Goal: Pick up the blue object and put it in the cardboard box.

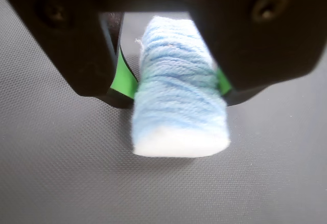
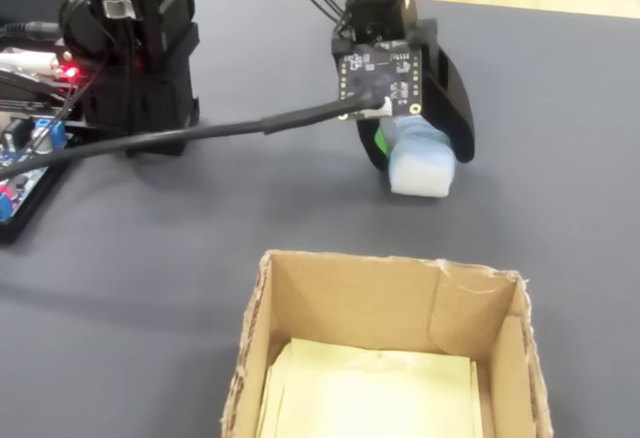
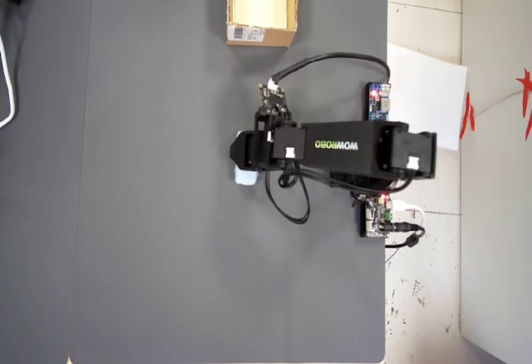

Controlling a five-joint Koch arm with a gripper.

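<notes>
The blue object (image 1: pixel 179 111) is a pale blue fuzzy roll with a white end, lying on the dark grey mat. My gripper (image 1: pixel 176 93) reaches down over it, and the green pads (image 1: pixel 125 78) press on both of its sides, so the jaws are shut on it. In the fixed view the blue object (image 2: pixel 420 173) pokes out below the gripper (image 2: pixel 415 153) and seems to rest on the mat. From overhead, only a bit of the blue object (image 3: pixel 243 177) shows beside the gripper (image 3: pixel 245 160). The cardboard box (image 2: pixel 380 268) stands open in the foreground, apart from the roll; overhead, the cardboard box (image 3: pixel 260 36) is at the mat's top edge.
A small camera circuit board (image 2: pixel 378 76) rides on the gripper, with a black cable (image 2: pixel 200 133) running left. The black arm base (image 2: pixel 140 48) and loose electronics (image 2: pixel 25 158) sit at the left. Overhead, control boards (image 3: pixel 380 102) and white paper (image 3: pixel 424 90) lie beside the mat.
</notes>
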